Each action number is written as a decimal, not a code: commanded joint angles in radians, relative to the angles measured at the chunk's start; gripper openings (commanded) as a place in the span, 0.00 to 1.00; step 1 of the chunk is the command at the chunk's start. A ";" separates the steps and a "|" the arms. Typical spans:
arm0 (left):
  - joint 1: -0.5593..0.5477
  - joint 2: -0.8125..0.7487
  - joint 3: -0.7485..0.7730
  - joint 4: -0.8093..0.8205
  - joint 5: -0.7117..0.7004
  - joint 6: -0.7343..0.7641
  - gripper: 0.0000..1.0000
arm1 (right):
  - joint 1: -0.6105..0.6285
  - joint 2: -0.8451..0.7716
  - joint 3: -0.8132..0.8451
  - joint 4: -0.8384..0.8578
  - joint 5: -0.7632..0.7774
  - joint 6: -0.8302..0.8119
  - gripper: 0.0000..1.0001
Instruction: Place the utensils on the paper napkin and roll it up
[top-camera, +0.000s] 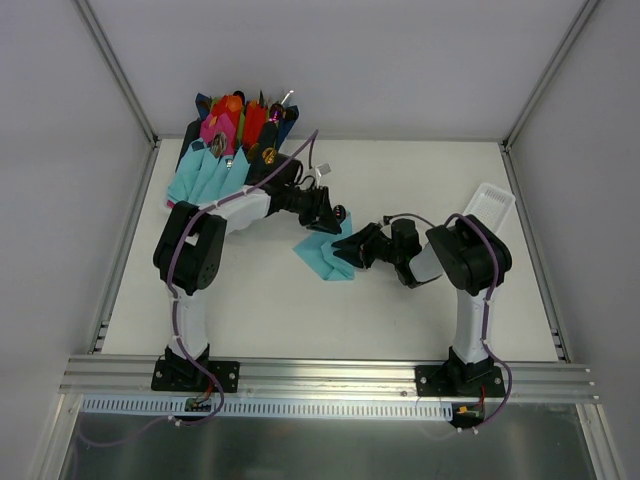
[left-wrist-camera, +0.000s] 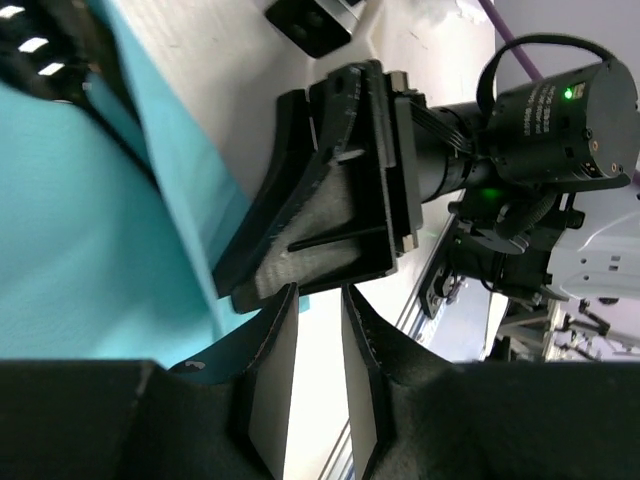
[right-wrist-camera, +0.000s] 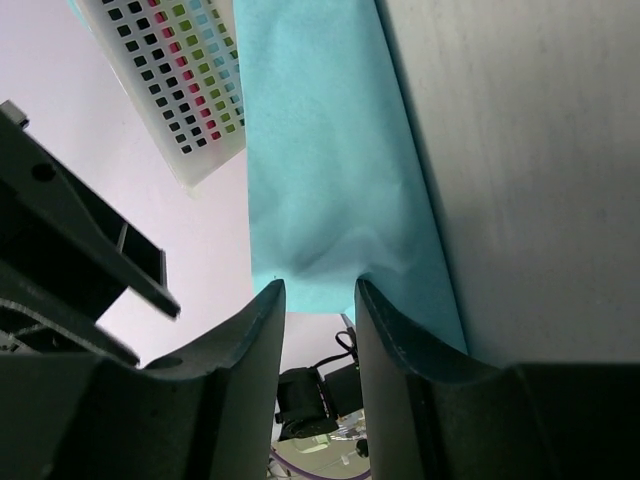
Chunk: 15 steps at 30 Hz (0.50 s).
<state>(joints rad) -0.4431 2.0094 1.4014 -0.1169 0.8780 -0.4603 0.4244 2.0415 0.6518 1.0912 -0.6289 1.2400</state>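
Right end effector (right-wrist-camera: 318, 292): fingers a little spread, with the napkin's edge lying at the gap between the tips; I cannot tell whether they touch it.
Left end effector (left-wrist-camera: 318, 296): fingers a narrow gap apart with nothing between them, close to the right one's tips.
Napkin (top-camera: 320, 260): teal, folded over itself, mid-desk, between the two end effectors.
Desk (top-camera: 400, 320): white.
Rolls (top-camera: 225, 150): coloured, with cutlery ends poking out, at the rear left, well apart from the napkin.
Basket (top-camera: 490, 205): white, perforated, at the rear right.
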 joint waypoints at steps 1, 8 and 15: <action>-0.035 0.028 0.030 -0.036 -0.046 0.028 0.23 | 0.008 0.028 -0.011 -0.146 0.003 0.032 0.37; -0.034 0.097 0.030 -0.104 -0.161 0.051 0.13 | 0.008 0.014 -0.006 -0.183 0.005 0.010 0.34; -0.034 0.141 0.036 -0.151 -0.221 0.094 0.10 | 0.010 -0.059 0.008 -0.261 0.006 -0.060 0.24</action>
<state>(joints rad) -0.4706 2.1250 1.4132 -0.2085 0.7074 -0.4118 0.4278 2.0197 0.6640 1.0004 -0.6205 1.1698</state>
